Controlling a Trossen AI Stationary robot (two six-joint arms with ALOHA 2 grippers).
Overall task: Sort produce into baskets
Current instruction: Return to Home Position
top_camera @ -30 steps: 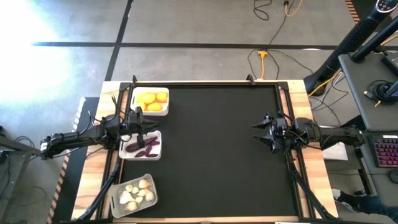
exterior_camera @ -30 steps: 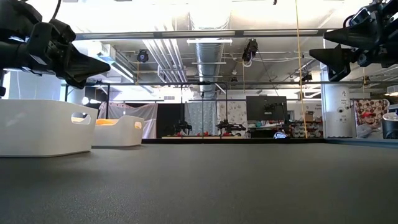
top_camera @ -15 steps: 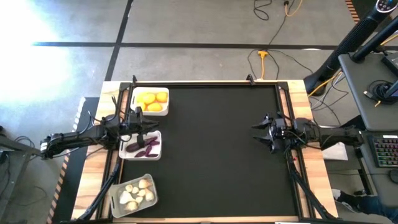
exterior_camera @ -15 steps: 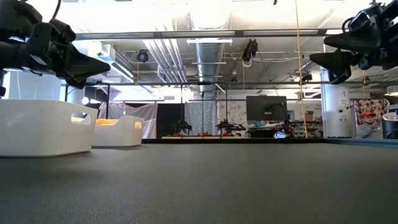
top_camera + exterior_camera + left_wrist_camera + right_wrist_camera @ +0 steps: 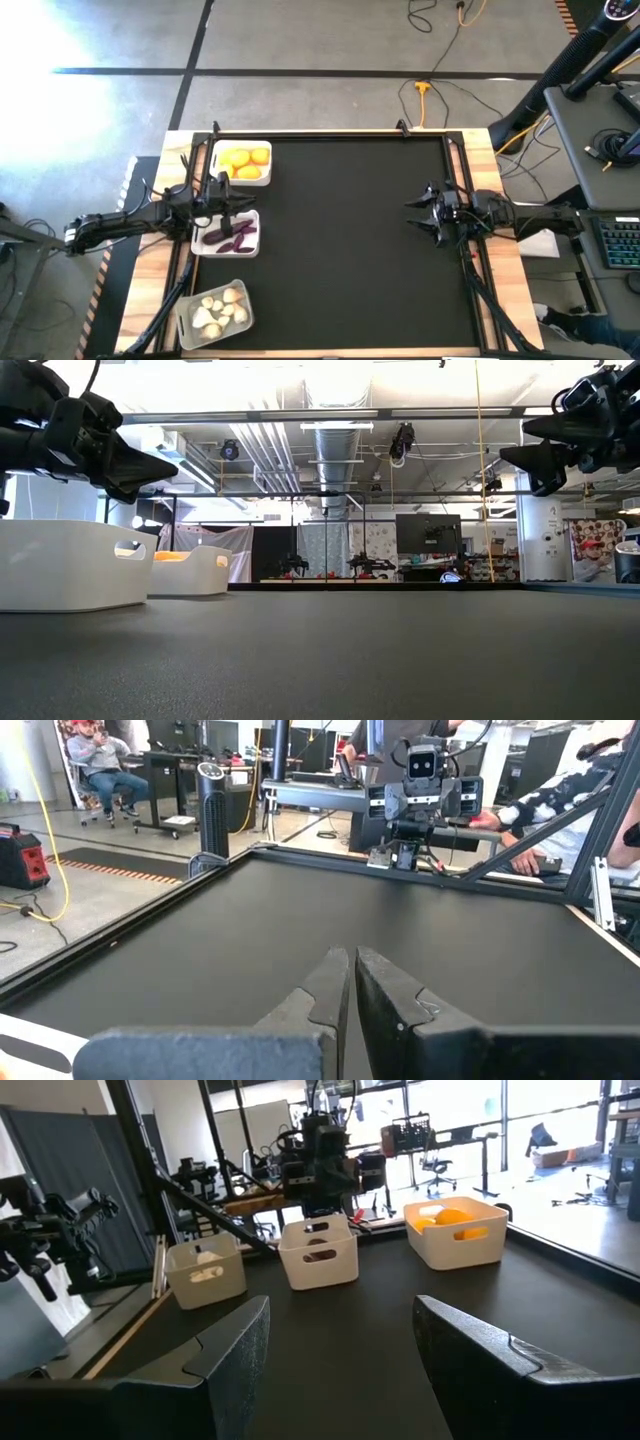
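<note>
Three shallow rounded-corner baskets stand in a row down the left edge of the black mat (image 5: 340, 250). At the far end is an opaque white plastic tray (image 5: 458, 1245) w/ small yellow-orange round fruits (image 5: 245, 158), approx. four, packed too tight to count for sure. In the middle is a second opaque white tray (image 5: 320, 1265) w/ dark purple elongated sweet-potato pieces (image 5: 232, 238), a handful, overlapping, so no exact count. At the near end is an opaque grey plastic tray (image 5: 205, 1285) w/ small white garlic bulbs (image 5: 218, 308), approx. six or seven. All produce lies inside the trays. The left gripper (image 5: 236, 208) hangs above the middle tray's far part, covering some of it from overhead, raised off it in the low view, its two dark fingers (image 5: 330, 985) pressed together. The right gripper (image 5: 410, 212) hangs at the opposite edge of the mat, well apart from the baskets, lifted off the surface, its fingers (image 5: 235, 1350) spread wide. The two arms face each other across the mat. Around the mat runs the light wooden table frame (image 5: 480, 140). A yellow cable (image 5: 425, 90) lies on the grey floor beyond the far edge. A desk w/ a keyboard (image 5: 620, 240) stands on the right arm's side. In the room behind, a seated person (image 5: 95, 750) and a striped sleeve (image 5: 560, 800) at a desk show.
</note>
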